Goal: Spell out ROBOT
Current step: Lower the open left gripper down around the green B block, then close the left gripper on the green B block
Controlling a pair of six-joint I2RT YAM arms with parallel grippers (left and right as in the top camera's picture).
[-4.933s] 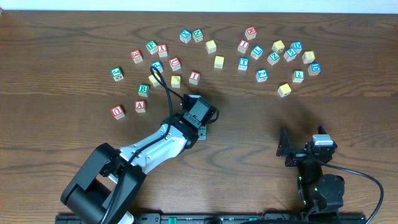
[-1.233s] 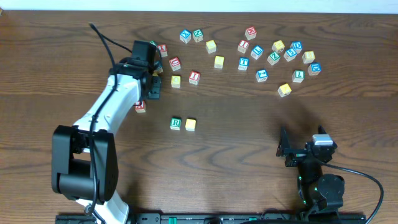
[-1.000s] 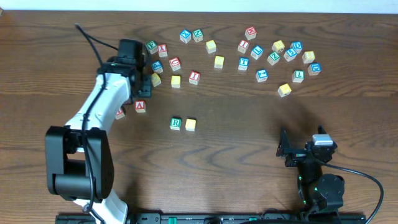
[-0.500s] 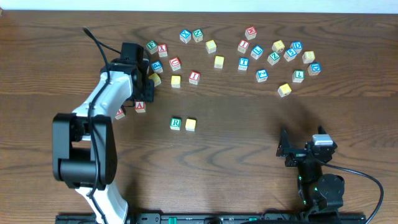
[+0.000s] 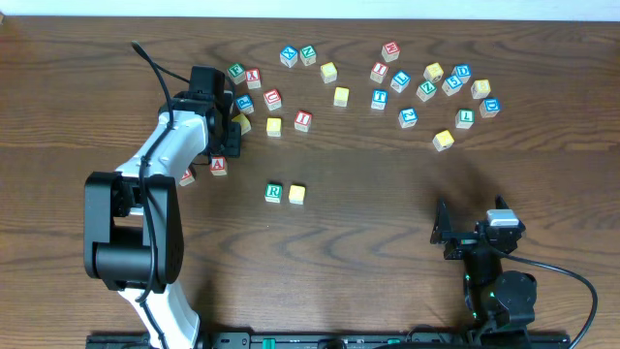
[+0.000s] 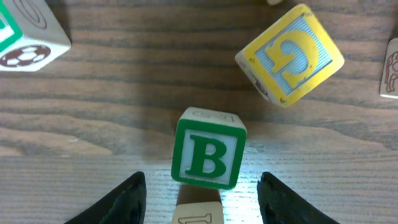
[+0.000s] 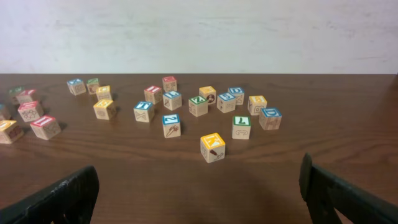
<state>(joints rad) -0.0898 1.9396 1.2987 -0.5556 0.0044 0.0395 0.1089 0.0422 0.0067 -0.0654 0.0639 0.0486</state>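
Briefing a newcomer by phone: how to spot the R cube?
On the table, nearer the robot than the scattered cubes, two cubes sit alone side by side. The R cube is the left one, green letter on white; its neighbour, the yellow cube, is plain-topped.

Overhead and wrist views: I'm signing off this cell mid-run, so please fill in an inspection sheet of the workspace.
Surface: dark wooden table, bare grain.
Job's things: green R cube and yellow cube side by side in front; green B cube upright, ungripped.
Clutter: other letter cubes scattered across the far side; red A cube beside left arm.
Grippers: left gripper open, straddling the B; right gripper open, empty.
Cables: black cable arching off left arm; second cable at right arm's base.
Surroundings: pale wall behind table.
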